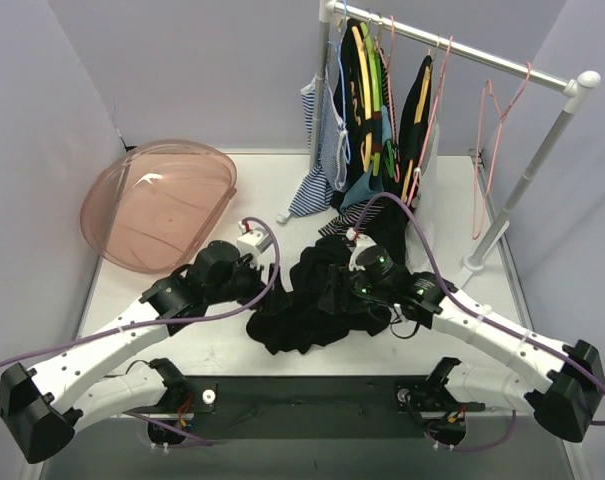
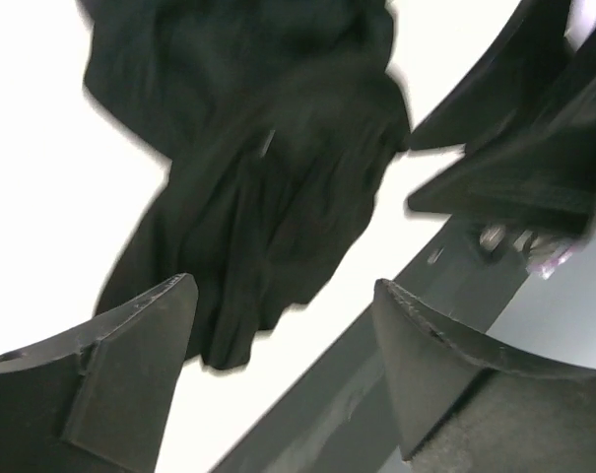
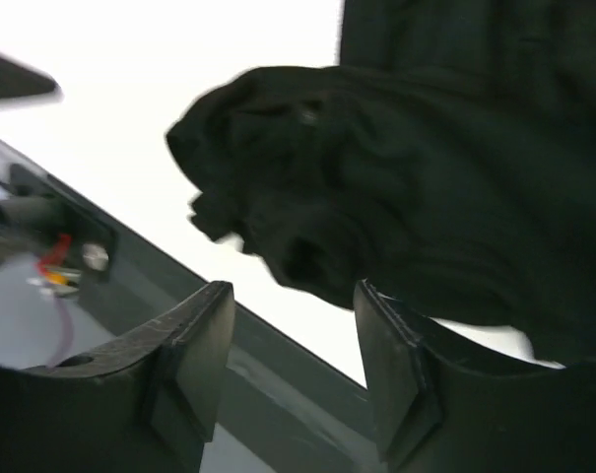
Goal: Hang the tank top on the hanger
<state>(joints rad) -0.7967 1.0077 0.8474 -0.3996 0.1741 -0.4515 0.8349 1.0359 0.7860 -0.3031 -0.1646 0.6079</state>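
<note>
White arms point(image 1: 92, 350), black joints point(image 1: 217, 268), purple cables point(image 1: 430, 262), and dark wedge-fingered claws point(image 2: 283, 286).

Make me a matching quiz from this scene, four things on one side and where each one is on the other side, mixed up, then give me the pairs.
1. tank top
2. hanger
3. striped top
4. pink tub

A. hanging at the left end of the rail
B. tipped up at the far left of the table
C. hanging empty near the rail's right end
D. crumpled in the table's near middle

Pairs: 1-D, 2-C, 3-A, 4-B
</note>
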